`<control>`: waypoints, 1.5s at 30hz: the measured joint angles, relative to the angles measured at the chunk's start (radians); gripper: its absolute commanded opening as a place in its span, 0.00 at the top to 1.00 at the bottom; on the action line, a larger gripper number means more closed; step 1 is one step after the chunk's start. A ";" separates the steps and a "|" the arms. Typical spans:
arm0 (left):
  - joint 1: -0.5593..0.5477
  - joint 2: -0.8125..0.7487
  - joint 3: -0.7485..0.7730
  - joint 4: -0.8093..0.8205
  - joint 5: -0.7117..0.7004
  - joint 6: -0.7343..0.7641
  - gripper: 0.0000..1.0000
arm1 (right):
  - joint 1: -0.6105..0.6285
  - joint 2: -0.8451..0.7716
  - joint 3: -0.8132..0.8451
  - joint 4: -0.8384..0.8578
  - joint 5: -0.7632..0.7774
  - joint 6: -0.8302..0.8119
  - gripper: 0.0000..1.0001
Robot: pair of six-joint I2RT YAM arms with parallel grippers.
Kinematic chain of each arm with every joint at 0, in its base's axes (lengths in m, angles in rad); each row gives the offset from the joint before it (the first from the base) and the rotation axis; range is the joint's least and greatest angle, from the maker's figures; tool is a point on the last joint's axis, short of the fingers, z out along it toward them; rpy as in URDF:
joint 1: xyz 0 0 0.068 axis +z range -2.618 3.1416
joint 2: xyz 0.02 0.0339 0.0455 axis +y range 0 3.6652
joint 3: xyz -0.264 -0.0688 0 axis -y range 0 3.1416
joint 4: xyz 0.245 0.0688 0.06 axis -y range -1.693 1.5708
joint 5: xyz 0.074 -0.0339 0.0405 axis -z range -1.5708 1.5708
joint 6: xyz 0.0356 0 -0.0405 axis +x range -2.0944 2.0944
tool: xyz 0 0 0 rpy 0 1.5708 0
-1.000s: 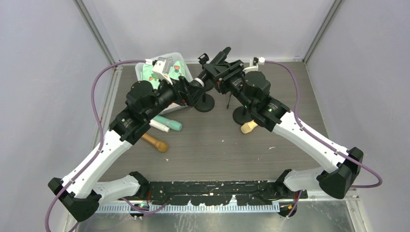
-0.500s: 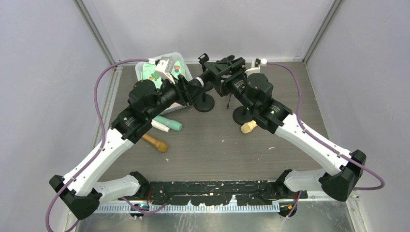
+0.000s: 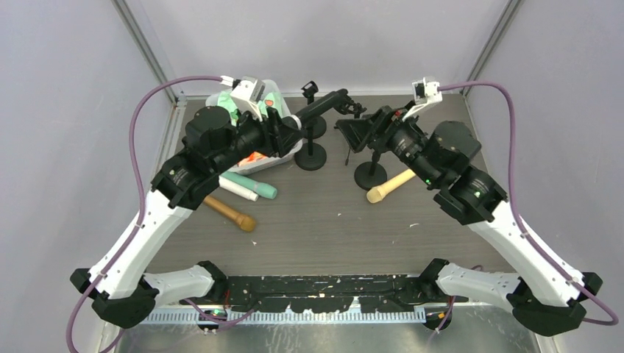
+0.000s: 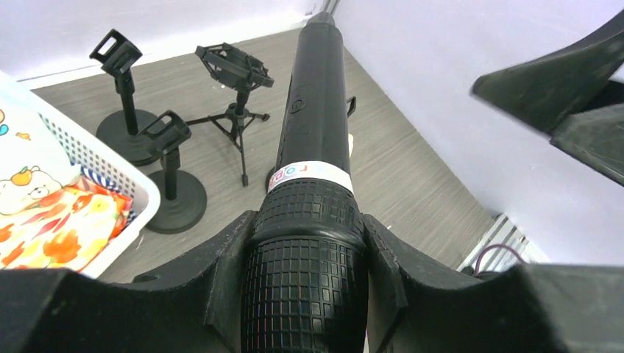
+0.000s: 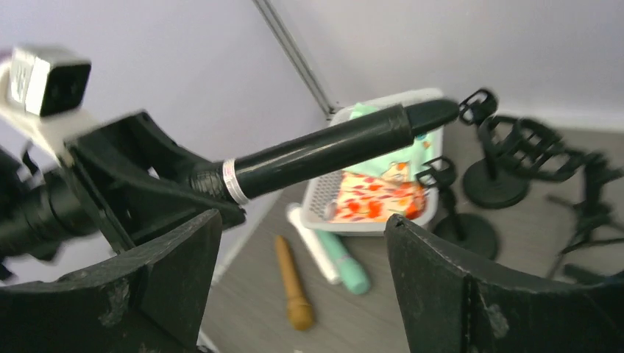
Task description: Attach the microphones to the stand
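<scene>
In the left wrist view's centre, the left gripper (image 4: 305, 254) clamped the stiff, slick-barrelled black microphone (image 4: 313, 125) by its textured head, likely the surest hold; the right gripper (image 5: 298, 246) gaped empty.

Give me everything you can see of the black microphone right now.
The black microphone is a matte stick: a grid-textured end, a white band with small coloured letters, then a smooth body narrowing at the tip. The left gripper clamps the textured end; nothing else touches it. The right gripper is open, clear of it. It is held off the table, tip towards the black stands.
</scene>
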 measured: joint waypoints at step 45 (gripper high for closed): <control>0.002 0.090 0.174 -0.429 0.196 0.101 0.86 | 0.224 0.281 0.112 -0.190 -0.204 -1.479 0.59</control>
